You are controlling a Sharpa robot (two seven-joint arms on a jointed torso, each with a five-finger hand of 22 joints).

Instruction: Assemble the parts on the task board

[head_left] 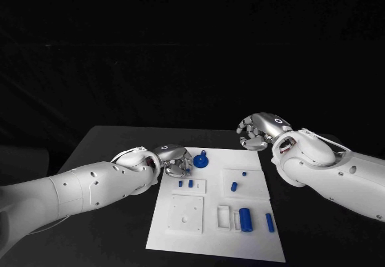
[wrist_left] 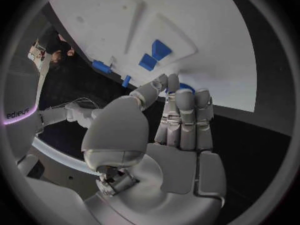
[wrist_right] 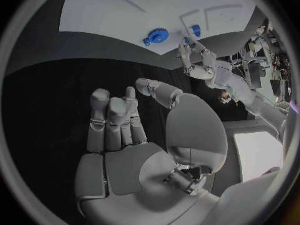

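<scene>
On the board (head_left: pixel 241 245), the blue gear (head_left: pixel 201 162) lies just beside the left robot hand (head_left: pixel 172 159), whose fingers reach toward it, holding a small blue piece. The right robot hand (head_left: pixel 259 131) hovers past the board's far corner, curled and empty.

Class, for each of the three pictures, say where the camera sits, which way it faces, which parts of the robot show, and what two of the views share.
Head view: from the robot's head, looking down at the task board; both arms show, the left robot hand by the blue gear, the right robot hand over the table beyond the board.
Left wrist view: behind that hand, facing the board.
Right wrist view: behind that hand, facing the board's far edge.
Shared: the right wrist and head views both show the gear and the left hand.
</scene>
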